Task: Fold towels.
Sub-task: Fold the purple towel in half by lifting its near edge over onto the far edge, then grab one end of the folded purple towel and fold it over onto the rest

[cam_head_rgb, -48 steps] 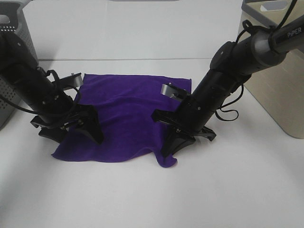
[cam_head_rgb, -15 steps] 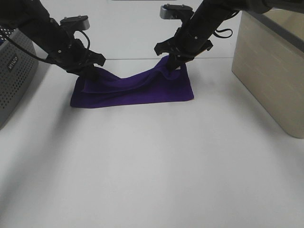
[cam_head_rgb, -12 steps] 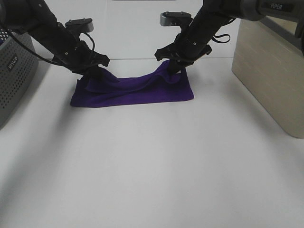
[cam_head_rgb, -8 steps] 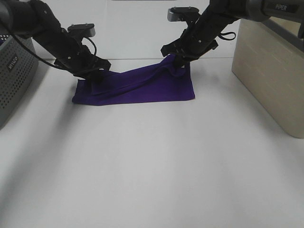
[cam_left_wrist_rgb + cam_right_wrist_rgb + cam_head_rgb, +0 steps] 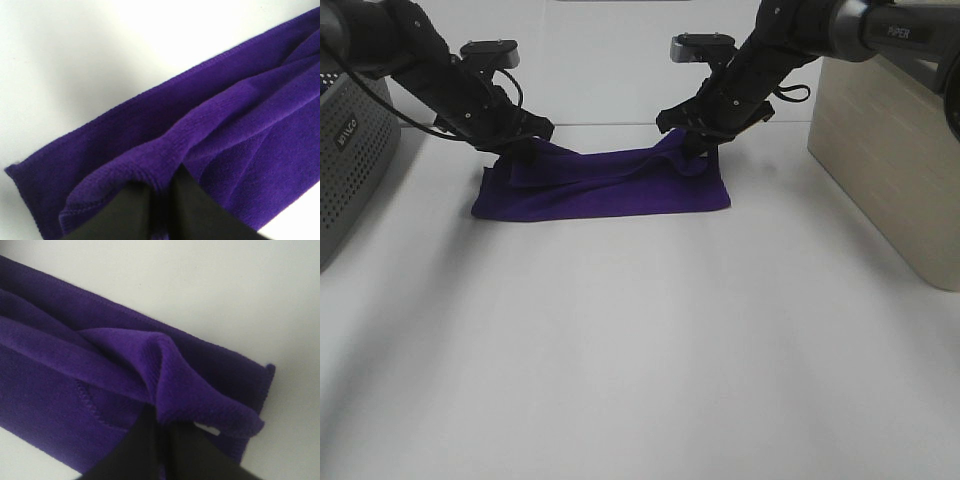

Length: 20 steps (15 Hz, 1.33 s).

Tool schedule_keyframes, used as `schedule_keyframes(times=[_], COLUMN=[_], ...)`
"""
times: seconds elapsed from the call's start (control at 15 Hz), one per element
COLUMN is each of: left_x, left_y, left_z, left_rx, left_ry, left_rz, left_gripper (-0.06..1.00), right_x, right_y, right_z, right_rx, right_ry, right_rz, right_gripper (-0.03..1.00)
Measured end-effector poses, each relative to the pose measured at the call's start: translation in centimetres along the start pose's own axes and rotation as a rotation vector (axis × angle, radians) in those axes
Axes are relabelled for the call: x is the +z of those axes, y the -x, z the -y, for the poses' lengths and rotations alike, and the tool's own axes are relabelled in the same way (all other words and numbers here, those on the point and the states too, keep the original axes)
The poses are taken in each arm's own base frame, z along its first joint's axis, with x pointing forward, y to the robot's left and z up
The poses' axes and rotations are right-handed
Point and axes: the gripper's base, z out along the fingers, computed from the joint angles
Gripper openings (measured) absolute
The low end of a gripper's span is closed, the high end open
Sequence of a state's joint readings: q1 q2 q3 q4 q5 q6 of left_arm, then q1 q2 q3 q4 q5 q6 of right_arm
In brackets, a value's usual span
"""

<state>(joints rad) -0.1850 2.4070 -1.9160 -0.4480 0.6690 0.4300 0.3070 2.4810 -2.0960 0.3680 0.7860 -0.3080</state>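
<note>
The towel (image 5: 610,190) is seen in a plain deep purple, with a small white tag (image 5: 207,429) at one edge. The table (image 5: 640,350) is shown white. The left basket (image 5: 350,180) is coloured grey and patterned with small holes, the right basket (image 5: 890,150) beige. The left arm (image 5: 430,70) and right arm (image 5: 790,40) are finished in black.

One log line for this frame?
towel: folded strip on table | left gripper: shut on its left end | right gripper: shut on its right end

You've got a towel (image 5: 610,195) of soft, fuzzy purple cloth with a stitched hem, table (image 5: 640,350) smooth matt white, basket (image 5: 360,170) grey, perforated, plastic-looking, bin (image 5: 890,150) matt beige, arms (image 5: 440,85) matt black
</note>
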Motion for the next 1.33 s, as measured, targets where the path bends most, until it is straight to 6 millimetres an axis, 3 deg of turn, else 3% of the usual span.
schedule_keyframes(times=[0.27,0.33,0.47,0.67,0.73,0.87,1.0,1.13,1.33], left_x=[-0.4,-0.7,-0.7,-0.7,-0.9,-1.4,-2.5,-3.4,-2.1], left_y=[0.0,-0.2,-0.2,-0.5,-0.4,-0.2,0.3,0.5,-1.0], left_z=[-1.5,-2.4,-2.6,-2.4,-2.3,-2.2,-2.1,-3.2,-5.8], left_rx=[-0.029,-0.065,-0.072,-0.103,-0.121,-0.128,-0.129,-0.153,-0.231], left_ry=[0.026,0.015,0.013,-0.004,-0.006,-0.013,-0.026,-0.045,-0.108], left_rz=[0.011,0.004,-0.001,-0.031,-0.042,-0.074,-0.136,-0.176,-0.262], left_gripper=[0.10,0.22,0.33,0.50,0.61,0.70,0.75,0.76,0.76], right_x=[0.8,0.8,0.8,0.8,0.8,0.0,-2.8,-7.0,-10.3], right_y=[-0.4,-0.4,-0.4,-0.5,-0.7,-0.7,0.3,1.3,1.0], right_z=[0.0,-0.1,-0.2,-0.3,-0.4,-0.7,-1.5,-2.6,-2.6], right_rx=[0.038,0.042,0.053,0.058,0.057,0.051,0.028,-0.002,0.043], right_ry=[0.028,0.031,0.042,0.053,0.062,0.076,0.094,0.098,0.003], right_rz=[-0.015,-0.012,-0.008,-0.024,-0.052,-0.081,-0.083,-0.096,-0.200], right_gripper=[0.03,0.06,0.14,0.47,0.71,0.82,0.87,0.88,0.88])
